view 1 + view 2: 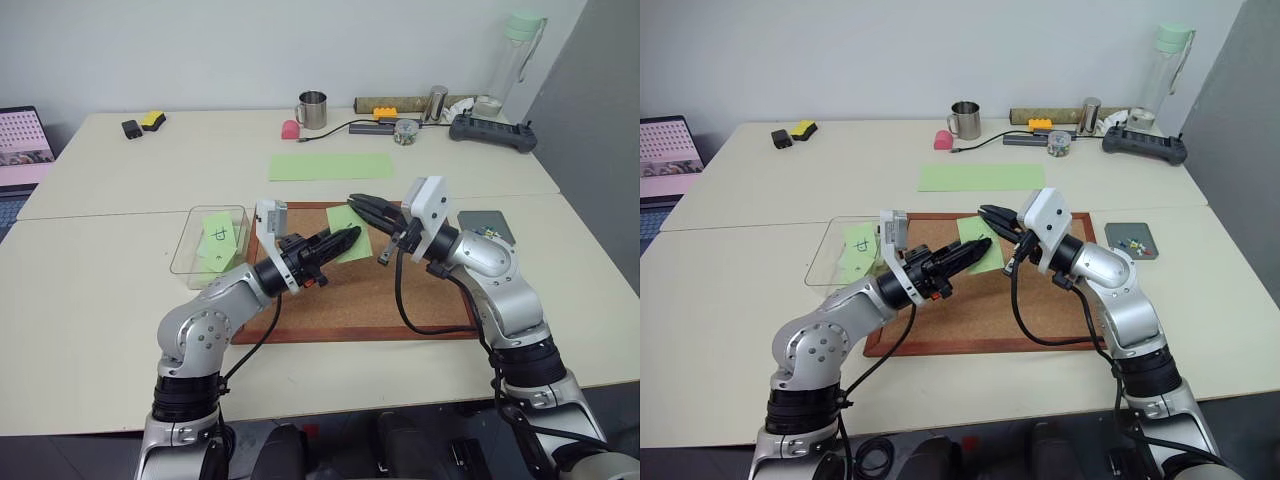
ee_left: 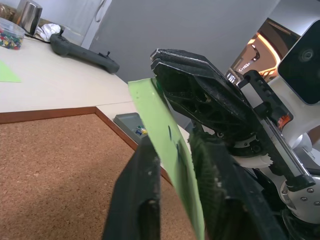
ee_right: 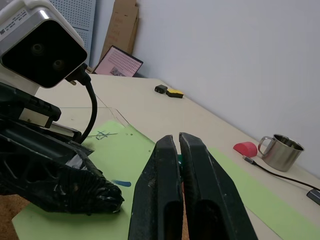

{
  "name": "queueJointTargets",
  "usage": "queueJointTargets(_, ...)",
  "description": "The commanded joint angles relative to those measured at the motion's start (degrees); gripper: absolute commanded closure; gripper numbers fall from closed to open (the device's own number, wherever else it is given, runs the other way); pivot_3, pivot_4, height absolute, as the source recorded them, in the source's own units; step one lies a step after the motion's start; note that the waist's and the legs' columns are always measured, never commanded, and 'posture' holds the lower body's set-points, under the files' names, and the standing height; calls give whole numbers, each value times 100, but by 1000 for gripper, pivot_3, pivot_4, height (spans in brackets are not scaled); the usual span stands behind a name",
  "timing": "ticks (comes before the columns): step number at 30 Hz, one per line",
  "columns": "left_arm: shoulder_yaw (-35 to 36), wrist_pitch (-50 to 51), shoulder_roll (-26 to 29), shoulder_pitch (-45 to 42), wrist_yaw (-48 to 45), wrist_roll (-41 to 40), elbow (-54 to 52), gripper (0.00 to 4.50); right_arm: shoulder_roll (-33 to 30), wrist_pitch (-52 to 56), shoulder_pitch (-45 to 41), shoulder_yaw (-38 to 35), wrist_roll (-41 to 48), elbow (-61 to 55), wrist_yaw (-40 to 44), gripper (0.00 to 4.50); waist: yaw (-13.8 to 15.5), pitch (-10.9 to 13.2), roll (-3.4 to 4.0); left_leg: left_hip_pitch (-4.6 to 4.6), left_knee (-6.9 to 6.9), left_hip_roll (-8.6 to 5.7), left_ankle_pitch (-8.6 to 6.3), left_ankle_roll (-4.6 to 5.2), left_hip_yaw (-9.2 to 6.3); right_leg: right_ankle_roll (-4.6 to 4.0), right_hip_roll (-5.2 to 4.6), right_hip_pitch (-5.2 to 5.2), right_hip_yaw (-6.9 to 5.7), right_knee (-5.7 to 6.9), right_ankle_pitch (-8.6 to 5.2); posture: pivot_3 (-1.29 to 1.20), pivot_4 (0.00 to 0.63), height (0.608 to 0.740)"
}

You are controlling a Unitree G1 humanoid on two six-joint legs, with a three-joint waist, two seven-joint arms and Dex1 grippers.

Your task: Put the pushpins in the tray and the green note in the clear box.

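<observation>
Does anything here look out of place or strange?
Yes. The clear box already holds a green note with a boxy character, not the squiggle one. The green note is off the corkboard, pinched by both the left gripper and right gripper.

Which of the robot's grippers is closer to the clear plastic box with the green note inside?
Left. The left gripper is over the corkboard beside the clear plastic box; the right gripper lies farther across the board.

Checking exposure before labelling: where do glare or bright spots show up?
Left wrist view: a warm ceiling light glows brightly behind the right gripper, which looks near-black against it. Left eye view: even lighting, with pale reflections on the clear box walls. Right wrist view: highlights on the steel mug.
</observation>
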Motion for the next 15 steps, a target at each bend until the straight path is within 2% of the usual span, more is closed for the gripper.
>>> queueJointTargets(1,-25,-87,12,-63,15,-7,-180,4471,44,-15,-34,-45,51,-250,-4,4500,0,0,0,0,0,0,0,0,0,0,0,0,0,0,0,0,150,740)
queueJointTargets(4,-25,-107,24,-58,50,39,-169,4471,81,37,-2,-22,84,-342,-17,4500,0,0,0,0,0,0,0,0,0,0,0,0,0,0,0,0,150,740)
queueJointTargets(11,-96,-423,37,-310,593,887,466,4471,119,134,-55,-180,100,-394,-162,4500,3,0,0,0,0,0,0,0,-1,0,0,0,-1,1,0,0,150,740)
queueJointTargets(15,3,-439,-61,-407,560,763,531,4471,27,150,33,-323,51,-411,-252,4500,2,0,0,0,0,-2,0,0,1,0,-1,0,2,-1,0,0,150,740)
